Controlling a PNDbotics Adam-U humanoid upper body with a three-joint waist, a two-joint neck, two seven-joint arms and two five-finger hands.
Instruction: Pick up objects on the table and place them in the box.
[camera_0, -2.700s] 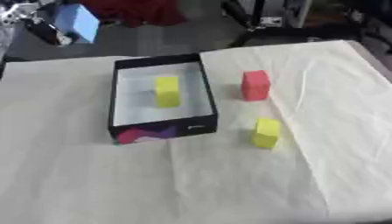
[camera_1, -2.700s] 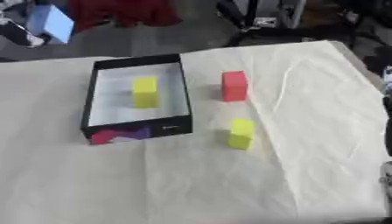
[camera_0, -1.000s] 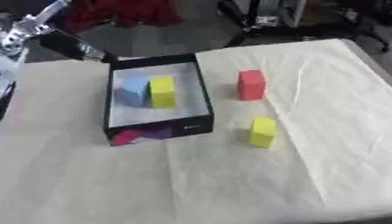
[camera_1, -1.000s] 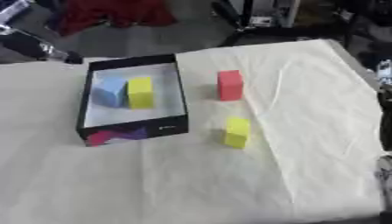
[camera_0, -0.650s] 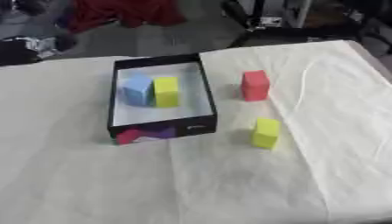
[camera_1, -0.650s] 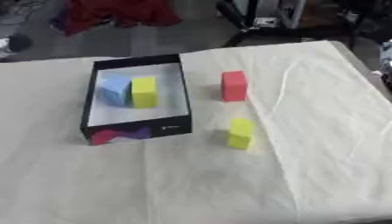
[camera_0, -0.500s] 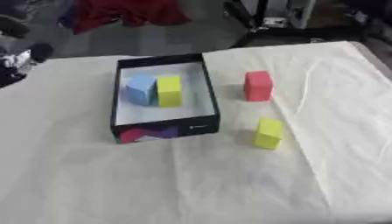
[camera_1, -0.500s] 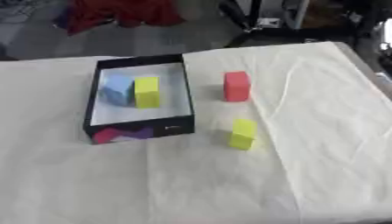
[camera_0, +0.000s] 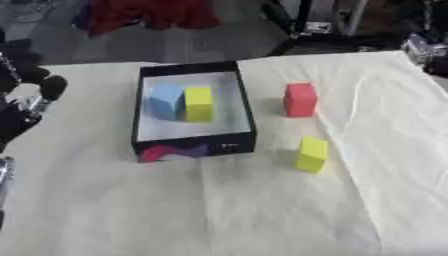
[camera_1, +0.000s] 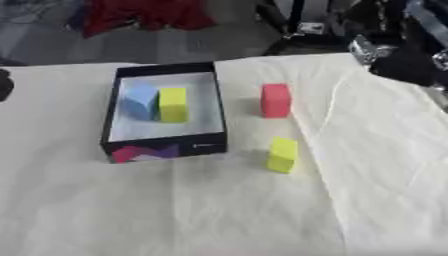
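Observation:
The black box (camera_0: 192, 143) with a white inside stands left of the table's middle. A blue block (camera_0: 165, 100) and a yellow block (camera_0: 199, 104) lie side by side in it. On the cloth right of the box stands a red block (camera_0: 300, 99). A second yellow block (camera_0: 311, 154) stands nearer to me, below the red one. My left hand (camera_0: 35, 97) is at the left edge, well apart from the box, open and holding nothing. My right hand (camera_1: 404, 62) shows as a dark mass at the upper right, beyond the red block.
A cream cloth (camera_0: 219, 210) covers the table, with a fold running down its right side. Beyond the far edge lie a red cloth (camera_0: 149, 15) and dark stands (camera_0: 324, 25) on the floor.
The blue block, held high at the far left by my left hand, now lies in the box. That hand has drawn back to the left edge. The right hand has come in at the upper right.

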